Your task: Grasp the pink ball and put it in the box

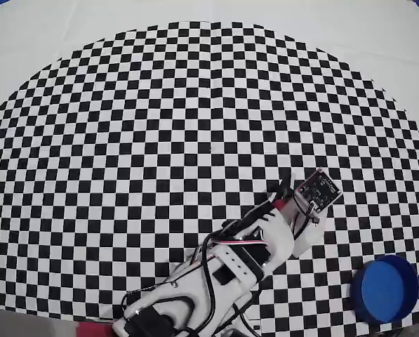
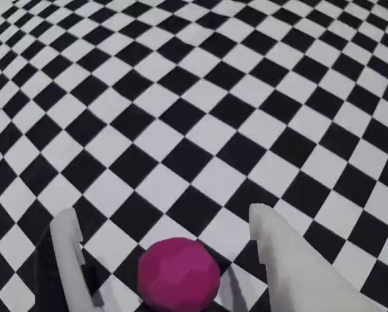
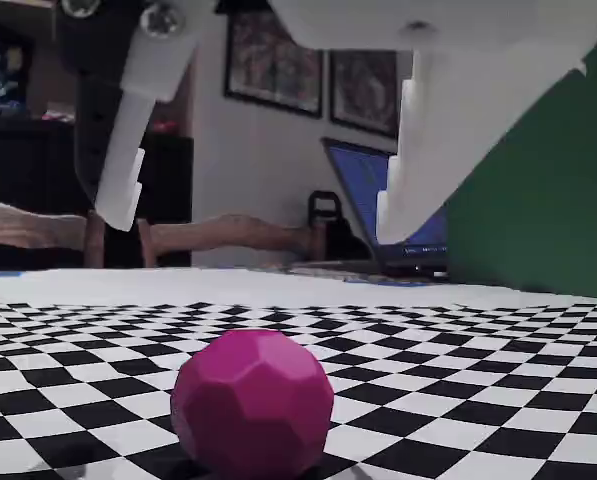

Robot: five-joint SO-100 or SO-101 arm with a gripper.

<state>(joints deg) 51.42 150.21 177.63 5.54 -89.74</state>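
Note:
The pink faceted ball [image 2: 179, 272] rests on the checkered mat, between my two white fingers in the wrist view. My gripper [image 2: 161, 214] is open, with a gap on each side of the ball. In the fixed view the ball [image 3: 252, 402] sits on the mat and the gripper [image 3: 256, 222] hangs open above it, fingertips clear of it. In the overhead view only a sliver of the ball [image 1: 281, 204] shows beside the gripper [image 1: 288, 193]. The blue round box [image 1: 384, 288] stands at the lower right, on the mat.
The black-and-white checkered mat [image 1: 195, 126] covers most of the table. The arm's base and cables [image 1: 188, 302] fill the bottom centre of the overhead view. In the fixed view a laptop [image 3: 388, 215] and a green surface [image 3: 548, 210] stand behind the table.

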